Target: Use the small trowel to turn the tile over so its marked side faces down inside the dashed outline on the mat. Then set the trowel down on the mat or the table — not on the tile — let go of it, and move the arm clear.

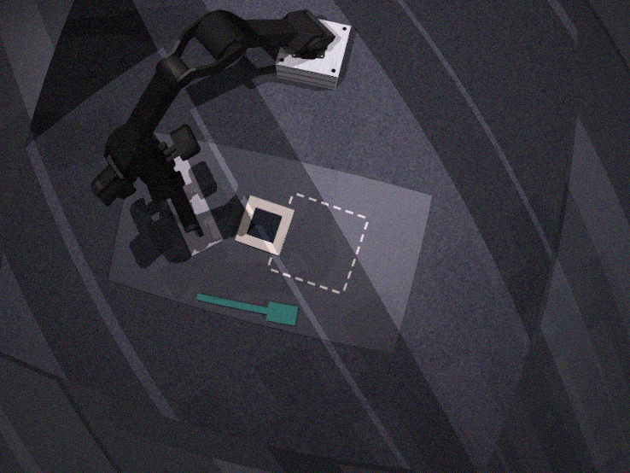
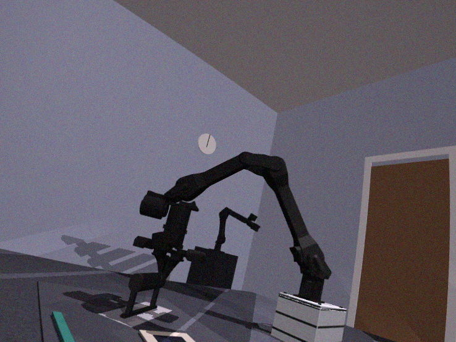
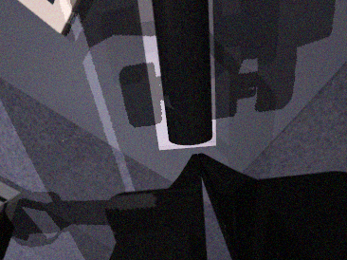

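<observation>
The trowel is a thin pale rectangular plate [image 1: 199, 204] [image 3: 163, 133] with a thick black bar handle [image 2: 147, 281] [image 3: 190, 93] on two posts. It lies plate down at the mat's left part, handle up. My gripper [image 2: 162, 273] [image 3: 197, 158] is shut and empty at the handle's near end; whether it touches is unclear. The cream tile [image 1: 271, 205] [image 2: 186, 336] [image 3: 47, 13] lies flat on the mat [image 1: 401, 229], dark square mark up, right of the trowel in the top view. Its right edge overlaps the open left side of the dashed outline [image 1: 365, 224].
A teal spatula [image 1: 282, 312] [image 2: 63, 326] lies along the mat's lower edge in the top view, below the tile. The arm's white base block [image 1: 306, 73] [image 2: 309, 316] stands beyond the mat. Strong shadows and light bands cross everything.
</observation>
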`<control>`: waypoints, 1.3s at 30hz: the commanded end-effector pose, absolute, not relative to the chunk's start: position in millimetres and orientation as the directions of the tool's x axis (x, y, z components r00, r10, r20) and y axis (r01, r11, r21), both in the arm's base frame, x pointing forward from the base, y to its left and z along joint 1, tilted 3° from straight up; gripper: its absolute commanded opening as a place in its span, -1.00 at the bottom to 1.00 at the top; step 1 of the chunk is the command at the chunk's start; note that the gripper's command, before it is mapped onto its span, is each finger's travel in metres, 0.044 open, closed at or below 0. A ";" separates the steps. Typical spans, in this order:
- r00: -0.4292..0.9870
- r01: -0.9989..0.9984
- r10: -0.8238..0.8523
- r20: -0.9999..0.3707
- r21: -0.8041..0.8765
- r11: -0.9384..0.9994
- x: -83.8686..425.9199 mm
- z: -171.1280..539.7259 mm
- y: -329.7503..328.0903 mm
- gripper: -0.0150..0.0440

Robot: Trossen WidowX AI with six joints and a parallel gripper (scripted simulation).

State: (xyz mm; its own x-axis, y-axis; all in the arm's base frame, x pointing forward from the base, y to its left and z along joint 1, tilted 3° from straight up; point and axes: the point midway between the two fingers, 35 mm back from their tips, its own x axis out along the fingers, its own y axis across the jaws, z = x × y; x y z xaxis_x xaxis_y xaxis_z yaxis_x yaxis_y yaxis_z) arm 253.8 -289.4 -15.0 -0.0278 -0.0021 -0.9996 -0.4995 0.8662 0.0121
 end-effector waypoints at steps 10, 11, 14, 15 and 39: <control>-0.027 -0.499 -0.003 -1.000 0.010 0.866 260.9 -11.7 -300.3 -0.15; -0.027 -0.499 -0.004 -1.000 0.010 0.866 262.5 -10.9 -302.7 -0.15; -0.026 -0.499 -0.005 -1.000 0.009 0.866 267.0 -8.8 -309.8 -0.15; -0.026 -0.499 -0.005 -1.000 0.009 0.866 268.4 -8.0 -312.1 -0.15; -0.021 -0.498 -0.011 -1.000 0.001 0.867 295.6 6.6 -361.5 -0.15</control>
